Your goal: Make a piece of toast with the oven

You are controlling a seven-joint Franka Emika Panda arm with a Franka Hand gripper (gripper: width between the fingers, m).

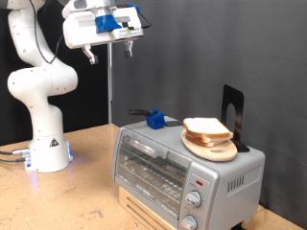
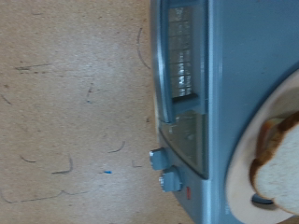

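End effector (image 1: pixel 110 45) high above counter (image 1: pixel 91 177), well apart from oven (image 1: pixel 182 172), fingers spread, holding nothing. Toast (image 1: pixel 206 127) on wooden plate (image 1: pixel 213 147) atop oven (door shut). Judgement: approach door handle squarely, avoid knocking plate.

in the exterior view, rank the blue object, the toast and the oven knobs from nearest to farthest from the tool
The tool hangs high at the exterior view's top.
1. Blue object, on the oven top's left end, almost below the tool.
2. Piece of toast, on the wooden plate, further right.
3. Knobs, lowest, at the oven's front right.
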